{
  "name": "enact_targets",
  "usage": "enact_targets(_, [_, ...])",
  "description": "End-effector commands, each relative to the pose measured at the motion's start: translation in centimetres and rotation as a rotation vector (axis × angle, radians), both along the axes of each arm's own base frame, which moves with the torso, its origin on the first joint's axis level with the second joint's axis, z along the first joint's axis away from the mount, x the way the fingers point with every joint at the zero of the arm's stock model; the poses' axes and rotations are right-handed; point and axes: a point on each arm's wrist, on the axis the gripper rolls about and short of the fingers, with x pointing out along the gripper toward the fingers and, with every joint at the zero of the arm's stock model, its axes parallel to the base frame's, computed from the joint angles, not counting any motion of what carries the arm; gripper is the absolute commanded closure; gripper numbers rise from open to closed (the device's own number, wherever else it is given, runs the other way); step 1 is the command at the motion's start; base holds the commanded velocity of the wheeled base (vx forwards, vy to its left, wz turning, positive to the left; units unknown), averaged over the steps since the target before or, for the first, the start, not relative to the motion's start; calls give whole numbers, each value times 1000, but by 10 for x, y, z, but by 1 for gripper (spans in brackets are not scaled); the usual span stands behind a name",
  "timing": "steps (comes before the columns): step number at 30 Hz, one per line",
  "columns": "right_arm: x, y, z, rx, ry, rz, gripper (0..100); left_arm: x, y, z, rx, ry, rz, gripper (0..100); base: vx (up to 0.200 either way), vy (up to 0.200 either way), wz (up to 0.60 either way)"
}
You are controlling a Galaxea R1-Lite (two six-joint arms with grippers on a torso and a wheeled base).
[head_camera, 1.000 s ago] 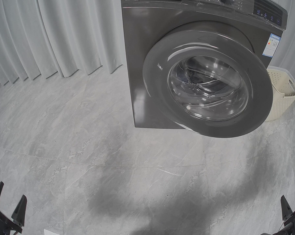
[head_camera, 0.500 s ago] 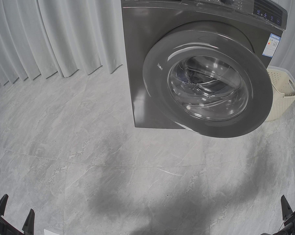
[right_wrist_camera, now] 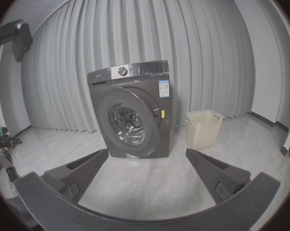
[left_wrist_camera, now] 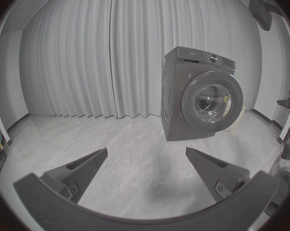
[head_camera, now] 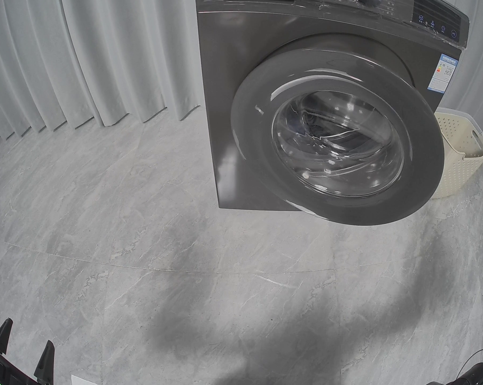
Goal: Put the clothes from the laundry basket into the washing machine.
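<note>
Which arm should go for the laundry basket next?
Right, probably. The cream perforated plastic laundry basket stands right of the grey front-loading washing machine, nearer the right gripper; the left gripper is off to the opposite side. Both jaws are open, empty.

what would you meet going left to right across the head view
left gripper → washing machine → laundry basket; the curtain runs behind much of the width, so it has no clear place in the order

Laundry basket right of washing machine, curtain behind
</note>
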Motion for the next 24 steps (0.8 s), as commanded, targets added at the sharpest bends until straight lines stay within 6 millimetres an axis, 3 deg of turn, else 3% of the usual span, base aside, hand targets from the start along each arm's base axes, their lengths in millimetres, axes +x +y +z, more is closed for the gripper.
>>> enact_targets(1, [68, 4, 30, 129, 387, 130, 0, 1, 0, -5, 1, 10, 1, 0, 0, -200, 0])
enact_targets(3, [98, 8, 32, 138, 462, 161, 0, 1, 0, -5, 0, 11, 1, 0, 0, -200, 0])
enact_targets(4, [98, 8, 32, 138, 462, 161, 0, 1, 0, -5, 0, 11, 1, 0, 0, -200, 0])
enact_targets(5, [123, 17, 29, 117, 486, 223, 0, 1, 0, -5, -2, 12, 1, 0, 0, -200, 0])
enact_targets(6, [125, 18, 29, 115, 489, 228, 0, 1, 0, -5, -2, 12, 3, 0, 0, -200, 0])
enact_targets(9, [155, 40, 6, 68, 572, 319, 0, 1, 0, -5, -5, 14, 1, 0, 0, -200, 0])
enact_targets(14, [177, 70, 8, 75, 525, 415, 0, 1, 0, -5, -3, 12, 0, 0, 0, -200, 0])
enact_targets(19, [207, 97, 25, 131, 459, 424, 0, 1, 0, -5, 1, 10, 0, 0, 0, 0, 0])
enact_targets(24, [215, 112, 42, 156, 410, 473, 0, 1, 0, -5, -5, 12, 0, 0, 40, 0, 0])
